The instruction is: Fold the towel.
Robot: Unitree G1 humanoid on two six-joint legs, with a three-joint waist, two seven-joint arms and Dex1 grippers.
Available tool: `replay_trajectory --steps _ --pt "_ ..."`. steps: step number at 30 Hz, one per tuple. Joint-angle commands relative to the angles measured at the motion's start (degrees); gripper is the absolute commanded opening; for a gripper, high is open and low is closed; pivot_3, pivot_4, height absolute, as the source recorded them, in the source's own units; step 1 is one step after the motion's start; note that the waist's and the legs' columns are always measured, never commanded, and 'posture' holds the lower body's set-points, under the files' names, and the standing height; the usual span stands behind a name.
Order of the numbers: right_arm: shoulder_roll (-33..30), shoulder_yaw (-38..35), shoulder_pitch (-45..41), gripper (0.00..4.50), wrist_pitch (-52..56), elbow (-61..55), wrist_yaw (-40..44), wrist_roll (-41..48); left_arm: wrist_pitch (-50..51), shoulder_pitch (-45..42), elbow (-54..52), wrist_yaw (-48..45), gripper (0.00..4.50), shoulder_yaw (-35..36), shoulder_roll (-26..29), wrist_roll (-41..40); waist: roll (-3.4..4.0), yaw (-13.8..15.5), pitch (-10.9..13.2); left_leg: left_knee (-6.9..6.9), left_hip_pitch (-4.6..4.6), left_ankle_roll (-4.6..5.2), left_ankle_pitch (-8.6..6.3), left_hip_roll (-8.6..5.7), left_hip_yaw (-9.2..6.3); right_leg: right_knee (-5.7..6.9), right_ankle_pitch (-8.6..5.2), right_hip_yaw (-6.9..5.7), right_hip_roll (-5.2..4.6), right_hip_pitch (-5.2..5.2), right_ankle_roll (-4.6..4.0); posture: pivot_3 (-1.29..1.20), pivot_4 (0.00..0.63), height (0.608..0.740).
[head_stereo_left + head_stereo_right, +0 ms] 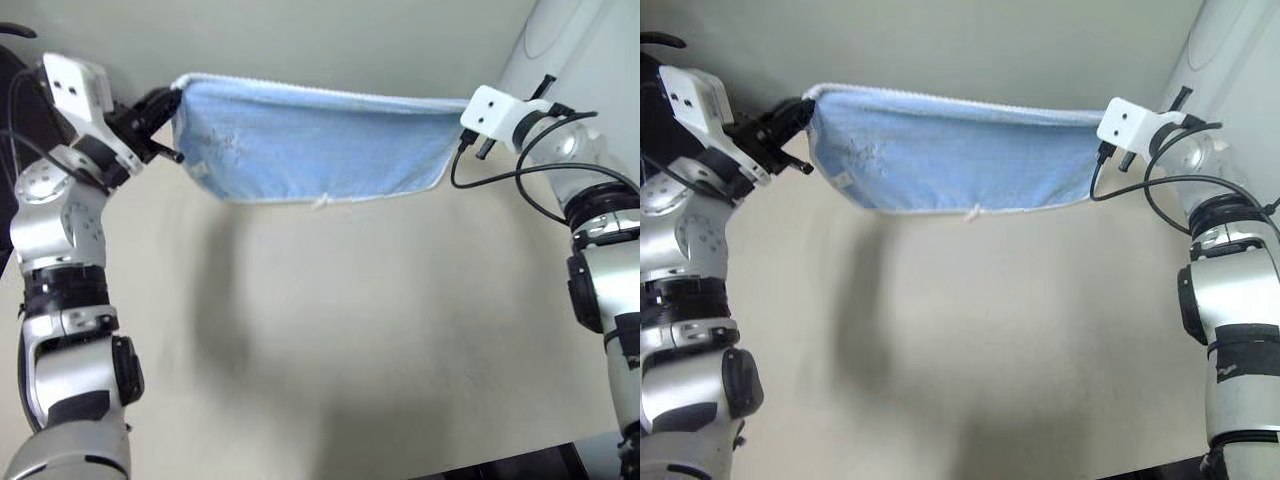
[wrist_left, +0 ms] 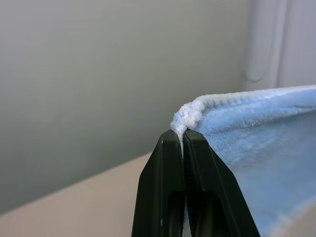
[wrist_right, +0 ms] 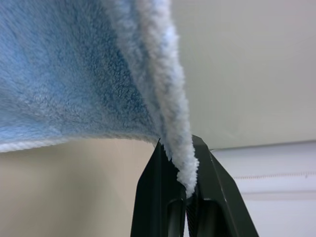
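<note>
already aloft, the towel (image 1: 310, 145) hung stretched between both grippers above the table (image 1: 330, 330).
left gripper (image 2: 183, 140) and right gripper (image 3: 181, 165) each pinched a top corner; next likely called for lowering and doubling it over evenly.

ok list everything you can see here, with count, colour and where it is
towel: one, light blue with white edging, held up off the table, stretched between the two grippers
table: one, beige, beneath the towel
wall: one, grey-green, behind the table
left gripper: one, black fingers, shut on the towel's left corner
right gripper: one, black fingers, shut on the towel's right corner
</note>
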Motion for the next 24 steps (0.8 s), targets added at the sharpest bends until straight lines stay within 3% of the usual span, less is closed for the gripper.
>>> replay_trajectory --steps 1,9,12,17,24 --pt "-5.7 -4.6 -0.1 0.03 -2.5 -1.3 7.5 5.4 1.6 6.7 -7.7 -6.7 0.0 3.3 5.0 -3.3 -0.01 -0.6 0.0 0.02 -0.04 -0.01 0.01 0.0 0.02 -0.03 0.0 0.0 0.0 -0.1 0.0 0.0 0.15 0.74" --pt "-11.0 -8.7 11.2 0.03 -8.7 -7.4 37.1 15.8 15.5 36.6 -32.8 -16.4 0.0 14.9 12.6 -15.3 -0.11 -1.9 -0.1 -0.03 -0.09 -0.12 0.06 0.04 0.06 -0.04 -0.05 0.01 0.1 -0.33 0.08 0.0 0.15 0.74" --pt "-12.3 -9.2 20.5 0.03 -8.7 -14.0 50.2 20.8 18.4 47.6 -40.7 -17.6 0.0 19.7 13.1 -16.5 -0.11 -1.9 -0.1 0.01 -0.06 -0.13 0.05 0.05 0.09 -0.02 -0.05 0.04 0.09 -0.28 0.07 0.0 0.15 0.74" --pt "-15.1 -10.3 30.4 0.03 -2.3 -26.3 62.1 27.5 22.8 60.4 -48.7 -18.6 0.0 27.4 11.8 -20.3 -0.06 -1.5 0.0 0.05 0.04 -0.07 0.02 0.05 0.17 0.02 -0.05 0.06 0.07 -0.1 0.03 0.0 0.15 0.74" --pt "-17.7 -10.2 33.5 0.03 5.3 -33.4 69.1 31.3 25.5 74.1 -55.4 -18.5 0.0 32.2 8.0 -22.4 0.0 -0.8 0.0 -0.08 2.52 0.93 -0.5 0.08 0.14 -0.61 0.08 0.05 0.08 2.56 -0.12 0.0 0.15 0.74"
